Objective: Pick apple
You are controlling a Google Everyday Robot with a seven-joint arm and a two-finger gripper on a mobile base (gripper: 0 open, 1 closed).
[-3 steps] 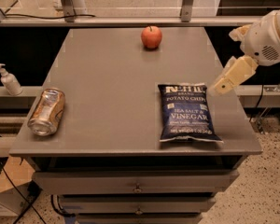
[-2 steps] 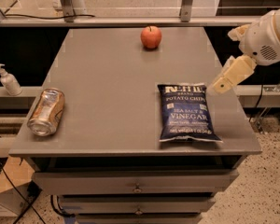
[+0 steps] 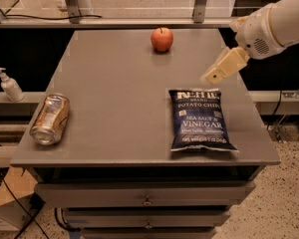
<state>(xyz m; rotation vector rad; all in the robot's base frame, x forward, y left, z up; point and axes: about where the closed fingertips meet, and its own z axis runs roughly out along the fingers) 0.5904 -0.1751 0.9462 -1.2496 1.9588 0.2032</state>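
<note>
The apple [image 3: 162, 39] lies farther back and leftward in view, well apart from the hand [image 3: 213, 76]; how open it is, I can't tell.

Dim overhead light; pale tool [image 3: 213, 75] bright, upper right.

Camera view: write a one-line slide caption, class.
Claw hovers just beyond the chip bag, apart from the apple far back on the table.

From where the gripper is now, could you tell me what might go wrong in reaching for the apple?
The gripper hangs over the right of the table, near the chip bag; dropping early could snag the bag. The round apple sits close to the far edge and might roll off at a glancing touch.
</note>
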